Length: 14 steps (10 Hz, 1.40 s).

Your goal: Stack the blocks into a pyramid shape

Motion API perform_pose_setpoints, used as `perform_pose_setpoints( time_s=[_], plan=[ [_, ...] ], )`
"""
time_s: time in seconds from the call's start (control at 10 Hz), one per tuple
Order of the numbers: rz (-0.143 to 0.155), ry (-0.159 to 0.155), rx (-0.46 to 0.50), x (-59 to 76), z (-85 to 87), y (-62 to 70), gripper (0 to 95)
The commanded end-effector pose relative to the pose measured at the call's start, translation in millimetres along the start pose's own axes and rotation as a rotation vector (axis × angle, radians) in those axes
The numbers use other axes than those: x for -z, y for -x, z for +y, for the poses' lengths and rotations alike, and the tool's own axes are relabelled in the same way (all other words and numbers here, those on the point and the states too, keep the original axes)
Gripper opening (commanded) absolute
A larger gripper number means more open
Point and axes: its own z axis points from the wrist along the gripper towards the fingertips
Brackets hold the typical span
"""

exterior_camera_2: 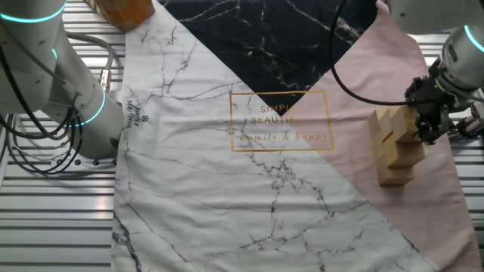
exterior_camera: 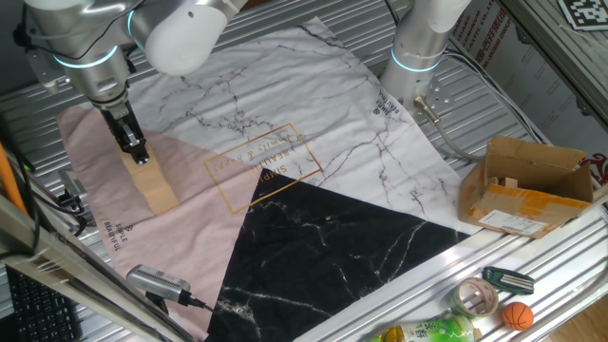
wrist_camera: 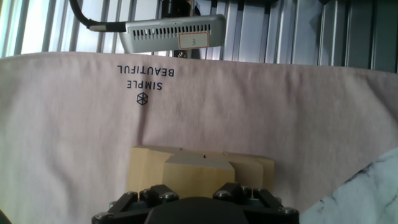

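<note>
Now the gripper is seen at the top of the blocks on the cloth; its jaws are partly open.

It was a robotics lab. Two white robot arms with glowing rings were bolted to a ribbed metal worktop under a marble-print cloth. A cardboard box, a tape roll and loose cables cluttered the edges.
</note>
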Motion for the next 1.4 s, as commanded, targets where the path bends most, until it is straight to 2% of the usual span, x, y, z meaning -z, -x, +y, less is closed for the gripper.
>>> perform_pose_setpoints(
  time_s=[0.1,0.4,0.5,1.4],
  plan=[
    [0.0,0.001,0.0,0.2,0.0,0.0,38.0],
    [0.002,0.002,-0.001,0.2,-0.1,0.0,38.0],
    [0.002,0.002,0.0,0.2,-0.1,-0.1,57.0],
    [0.0,0.002,0.011,0.3,-0.2,-0.1,57.0]
  ],
)
